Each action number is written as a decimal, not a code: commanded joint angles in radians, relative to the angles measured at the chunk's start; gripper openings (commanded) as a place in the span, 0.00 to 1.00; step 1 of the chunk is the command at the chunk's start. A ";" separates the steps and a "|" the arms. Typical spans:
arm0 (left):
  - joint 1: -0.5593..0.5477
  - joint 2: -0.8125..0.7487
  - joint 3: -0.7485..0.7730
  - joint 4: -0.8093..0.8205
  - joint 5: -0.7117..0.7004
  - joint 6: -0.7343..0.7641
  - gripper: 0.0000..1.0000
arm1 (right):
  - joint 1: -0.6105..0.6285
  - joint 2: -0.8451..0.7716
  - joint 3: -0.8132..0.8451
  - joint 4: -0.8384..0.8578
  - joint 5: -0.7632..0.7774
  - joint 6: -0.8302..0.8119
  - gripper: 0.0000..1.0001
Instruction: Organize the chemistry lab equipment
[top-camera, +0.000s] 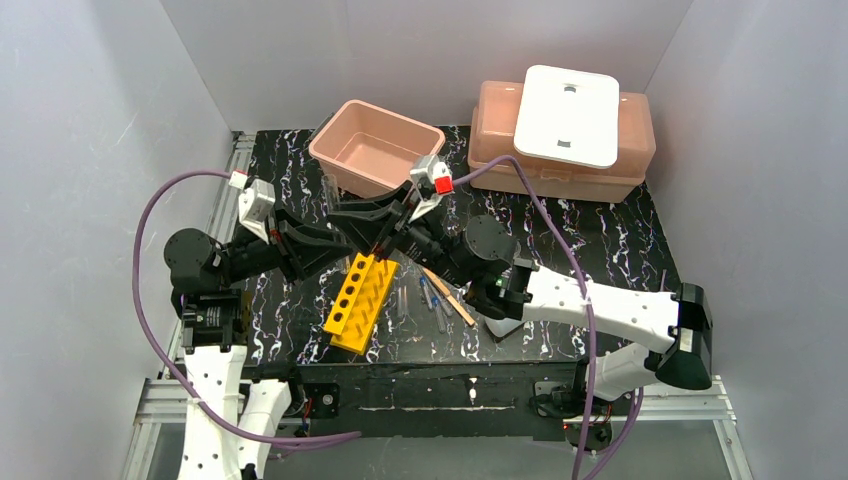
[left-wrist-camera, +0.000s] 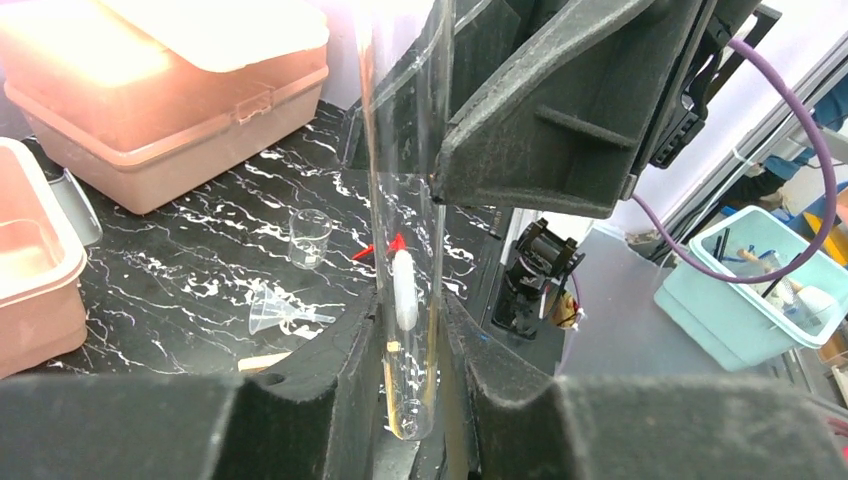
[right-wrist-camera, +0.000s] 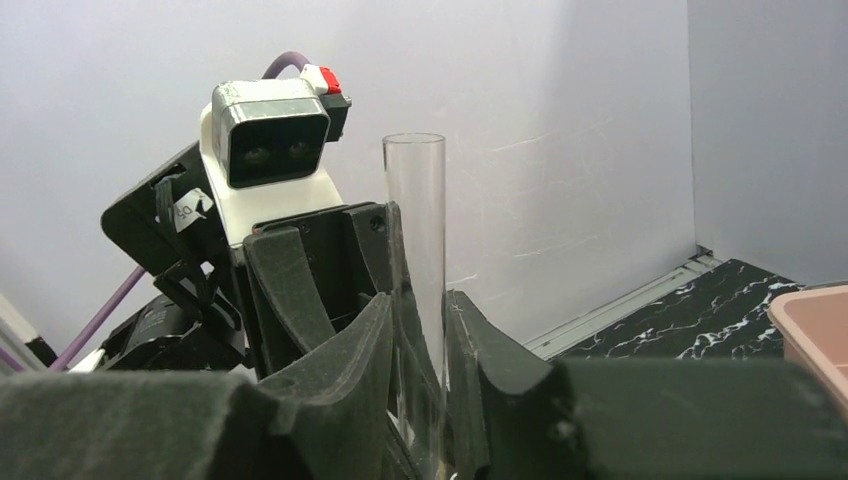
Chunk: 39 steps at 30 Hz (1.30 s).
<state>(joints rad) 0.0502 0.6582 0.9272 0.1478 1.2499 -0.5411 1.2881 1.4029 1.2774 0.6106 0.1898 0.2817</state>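
The left end effector (left-wrist-camera: 410, 340) and the right end effector (right-wrist-camera: 416, 330) stood face to face, the left one clamped on one upright glass test tube (left-wrist-camera: 405, 150) and the right one opening around it, so each barred the other's way straight ahead. The right one's black body filled the space above and to the right of the left one's fingers. Just beneath them sat the far end of the yellow test-tube rack (top-camera: 360, 298). Past them, the open pink tub (top-camera: 375, 148) walled off the far side. Ahead and to the left of the left end effector, the worktop (left-wrist-camera: 200, 270) carried a small beaker (left-wrist-camera: 310, 238) and a clear funnel (left-wrist-camera: 275, 312), set apart with bare surface around them. The closed pink tub (left-wrist-camera: 150, 110) bounded that stretch farther out.
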 joint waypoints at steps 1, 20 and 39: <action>0.002 -0.021 0.048 -0.109 -0.004 0.146 0.00 | 0.005 -0.059 -0.012 0.011 -0.026 -0.008 0.47; 0.002 -0.036 0.071 -0.372 -0.009 0.380 0.00 | -0.191 -0.016 0.336 -0.701 -0.654 -0.009 0.85; 0.002 -0.065 0.030 -0.401 0.106 0.345 0.00 | -0.171 0.046 0.358 -0.653 -0.616 -0.081 0.57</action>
<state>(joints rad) 0.0502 0.6140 0.9730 -0.2440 1.2987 -0.1822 1.1007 1.4658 1.6009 -0.0990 -0.4171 0.2394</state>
